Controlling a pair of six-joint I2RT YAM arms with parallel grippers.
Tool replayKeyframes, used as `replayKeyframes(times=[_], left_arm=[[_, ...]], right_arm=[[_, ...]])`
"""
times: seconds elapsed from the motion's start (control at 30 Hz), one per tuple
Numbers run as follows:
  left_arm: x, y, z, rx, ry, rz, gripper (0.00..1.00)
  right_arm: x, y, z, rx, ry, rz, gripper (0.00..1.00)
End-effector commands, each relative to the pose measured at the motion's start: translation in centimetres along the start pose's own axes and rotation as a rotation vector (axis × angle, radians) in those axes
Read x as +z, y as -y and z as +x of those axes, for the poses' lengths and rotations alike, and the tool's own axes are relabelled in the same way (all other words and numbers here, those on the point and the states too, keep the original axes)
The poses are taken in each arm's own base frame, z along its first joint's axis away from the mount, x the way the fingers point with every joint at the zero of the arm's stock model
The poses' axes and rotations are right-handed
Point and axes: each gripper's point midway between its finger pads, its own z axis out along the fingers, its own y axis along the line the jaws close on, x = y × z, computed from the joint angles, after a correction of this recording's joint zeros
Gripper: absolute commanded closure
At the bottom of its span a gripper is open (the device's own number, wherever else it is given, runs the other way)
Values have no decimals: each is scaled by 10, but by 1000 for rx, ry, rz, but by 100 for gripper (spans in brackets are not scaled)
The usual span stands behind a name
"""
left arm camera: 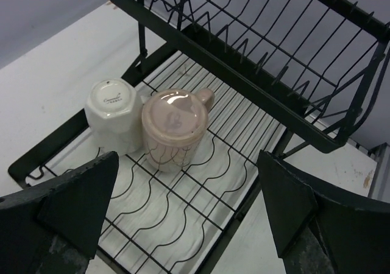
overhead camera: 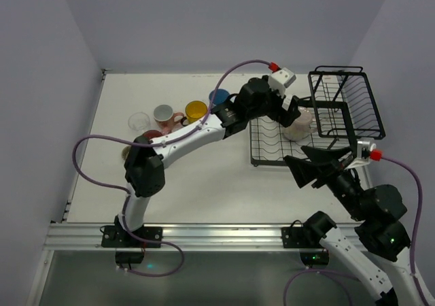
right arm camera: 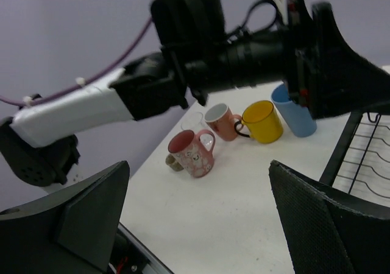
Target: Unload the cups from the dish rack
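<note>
The black wire dish rack [overhead camera: 266,158] has a flat grid tray [left arm camera: 183,207] and a taller basket [overhead camera: 343,102]. Two cups stand upside down on the tray: a white one [left arm camera: 116,112] and a pale pink-beige mug [left arm camera: 175,128], which also shows in the top view [overhead camera: 300,126]. My left gripper [left arm camera: 183,219] hovers open just above and before them [overhead camera: 289,113], holding nothing. My right gripper [right arm camera: 201,219] is open and empty near the tray's front corner [overhead camera: 299,170]. On the table stand a pink patterned mug [right arm camera: 194,152], a salmon mug [right arm camera: 222,120], a yellow mug [right arm camera: 262,120] and a blue tumbler [right arm camera: 292,111].
A clear glass [overhead camera: 139,122] stands at the left end of the cup row, and a small beige cup [right arm camera: 173,162] sits to the front-left of the pink mug. The left arm [overhead camera: 183,137] spans the table above the cups. Walls close the left, back and right.
</note>
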Motion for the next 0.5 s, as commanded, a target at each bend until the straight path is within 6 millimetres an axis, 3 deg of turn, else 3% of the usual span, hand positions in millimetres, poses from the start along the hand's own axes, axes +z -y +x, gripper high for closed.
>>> replayKeyframes(times=[0.0, 0.07, 0.1, 0.33, 0.47], left_arm=[[35, -5, 3, 42, 83, 30, 0], [45, 0, 0, 39, 99, 59, 0], [55, -2, 13, 38, 82, 61, 0], [78, 0, 29, 62, 106, 104, 0], [92, -2, 48, 92, 94, 119, 0]], right_arm=[[-7, -7, -25, -7, 57, 12, 1], [-8, -6, -26, -13, 57, 19, 1], [-9, -5, -28, -18, 63, 25, 1], [-8, 0, -28, -44, 52, 55, 1], [-5, 2, -26, -57, 41, 63, 1]])
